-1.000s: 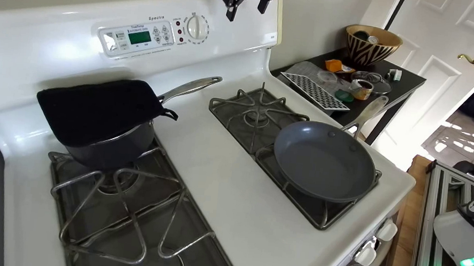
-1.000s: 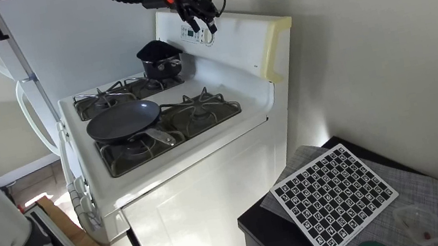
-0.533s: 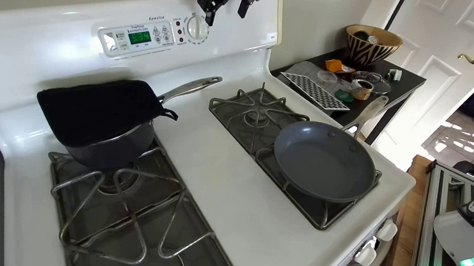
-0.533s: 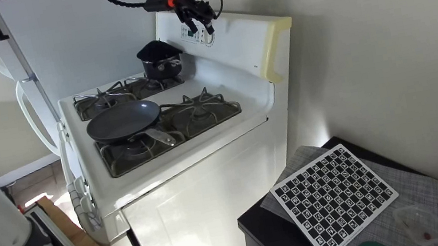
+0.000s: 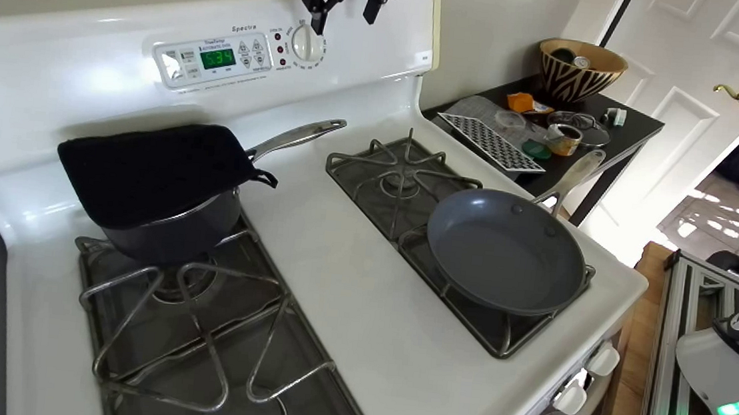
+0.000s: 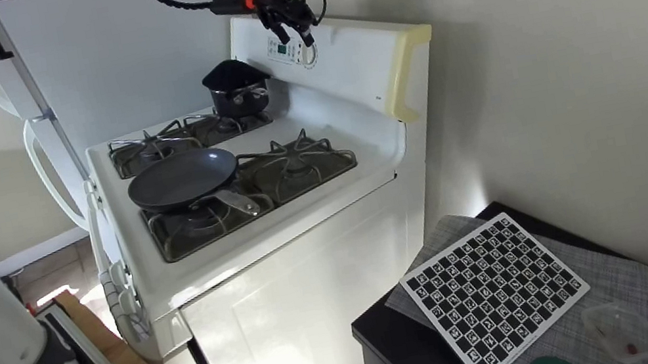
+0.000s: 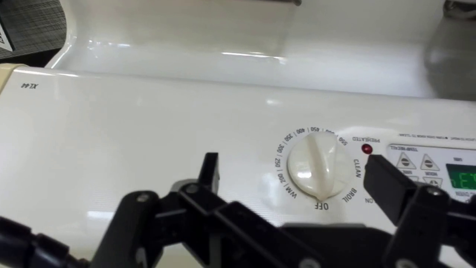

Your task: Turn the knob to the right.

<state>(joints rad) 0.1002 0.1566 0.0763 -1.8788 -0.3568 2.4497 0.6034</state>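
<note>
Knob [image 7: 316, 167] sits on the white stove panel [image 7: 130, 137] before a pale wall [image 6: 554, 48], the end effector [image 5: 343, 22] spread wide and empty.

The backguard [image 5: 377, 61] has free room between the oven knob [image 5: 309, 44] and its yellow end cap [image 6: 403, 62]; below the knob juts the saucepan handle [image 5: 297, 136].

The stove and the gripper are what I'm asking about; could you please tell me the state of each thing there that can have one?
Knob: pointed end at the OFF mark
Gripper: open, holding nothing
Display: lit green
Preheated light: red, unclear whether lit
Pot: topped by a black cover
Frying pan: upright, no lid
Burner behind the frying pan: no flame visible
</note>
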